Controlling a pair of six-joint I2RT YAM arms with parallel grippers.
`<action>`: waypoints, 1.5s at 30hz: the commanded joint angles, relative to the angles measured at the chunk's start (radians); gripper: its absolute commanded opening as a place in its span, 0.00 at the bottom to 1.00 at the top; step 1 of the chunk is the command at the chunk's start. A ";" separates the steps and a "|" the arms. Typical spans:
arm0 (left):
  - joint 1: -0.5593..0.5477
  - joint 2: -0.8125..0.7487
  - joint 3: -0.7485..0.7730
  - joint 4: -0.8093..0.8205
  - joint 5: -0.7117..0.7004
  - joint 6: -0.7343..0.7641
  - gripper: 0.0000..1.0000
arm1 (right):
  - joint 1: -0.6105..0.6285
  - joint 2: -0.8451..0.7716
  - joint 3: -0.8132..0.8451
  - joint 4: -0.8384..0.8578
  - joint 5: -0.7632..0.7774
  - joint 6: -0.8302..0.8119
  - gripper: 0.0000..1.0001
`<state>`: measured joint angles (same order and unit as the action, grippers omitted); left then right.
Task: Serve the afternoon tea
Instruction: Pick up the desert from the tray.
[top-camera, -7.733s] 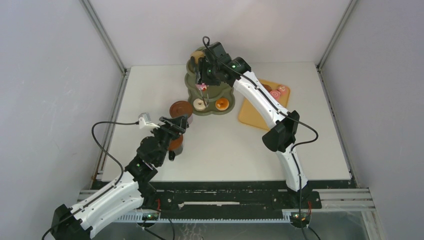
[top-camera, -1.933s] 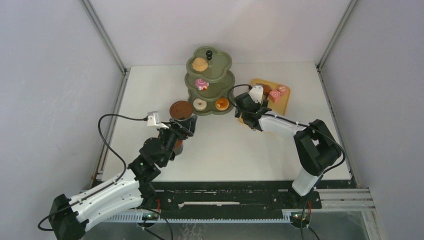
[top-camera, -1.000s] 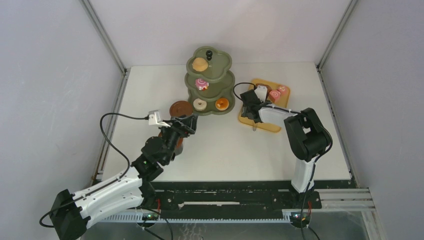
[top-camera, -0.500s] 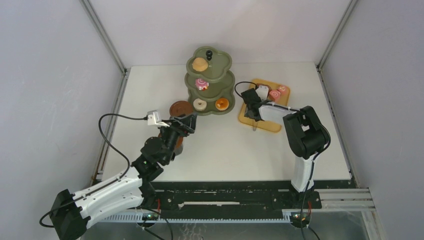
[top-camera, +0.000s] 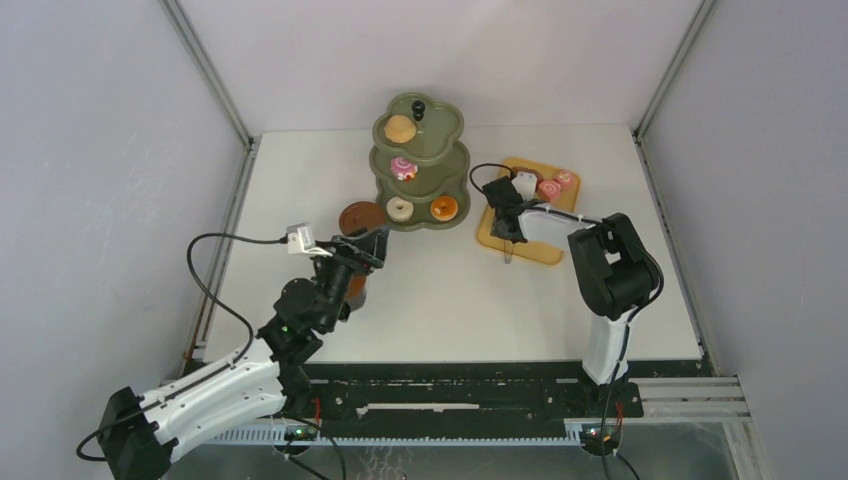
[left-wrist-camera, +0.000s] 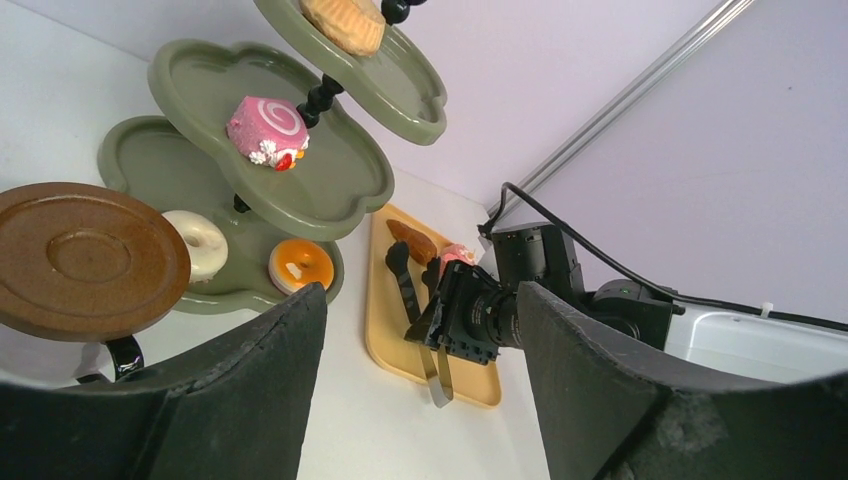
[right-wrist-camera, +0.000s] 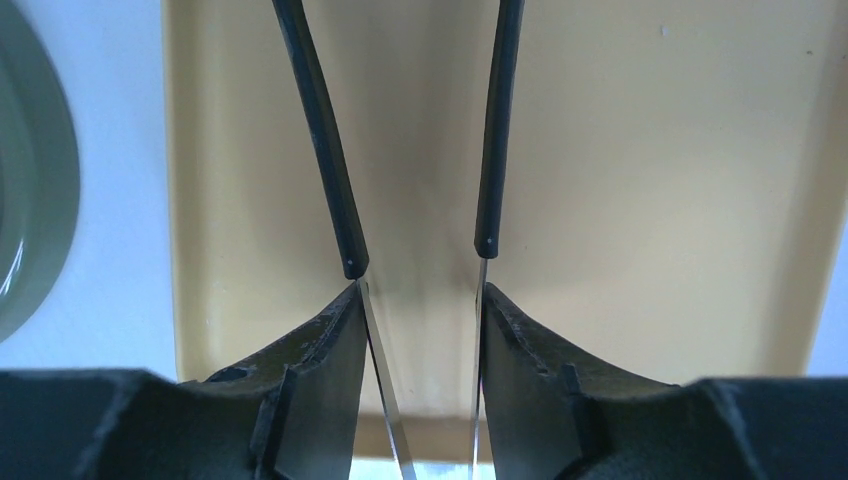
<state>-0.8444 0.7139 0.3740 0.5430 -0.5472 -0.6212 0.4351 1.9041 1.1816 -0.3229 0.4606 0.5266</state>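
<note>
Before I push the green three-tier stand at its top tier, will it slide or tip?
Probably tip: the stand is tall, and its tiers ride on one thin post, so a high push levers it over. Its bottom tier is broad, so a low push would more likely slide it.

No text, label or number is readable anywhere.

Stand rear centre, saucer just left, tray to its right (tongs held over it in right gripper)
</note>
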 joint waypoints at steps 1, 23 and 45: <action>-0.005 -0.047 -0.024 0.009 -0.005 -0.004 0.75 | 0.014 -0.091 0.029 -0.036 -0.020 0.002 0.51; -0.016 -0.116 -0.009 -0.086 -0.005 0.031 0.74 | -0.039 -0.335 -0.050 -0.239 -0.083 -0.027 0.44; -0.016 -0.056 0.006 -0.053 0.011 0.025 0.74 | -0.136 -0.326 -0.073 -0.213 -0.030 -0.094 0.45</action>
<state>-0.8555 0.6464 0.3721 0.4465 -0.5461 -0.6193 0.3252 1.5909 1.1065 -0.5957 0.4278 0.4725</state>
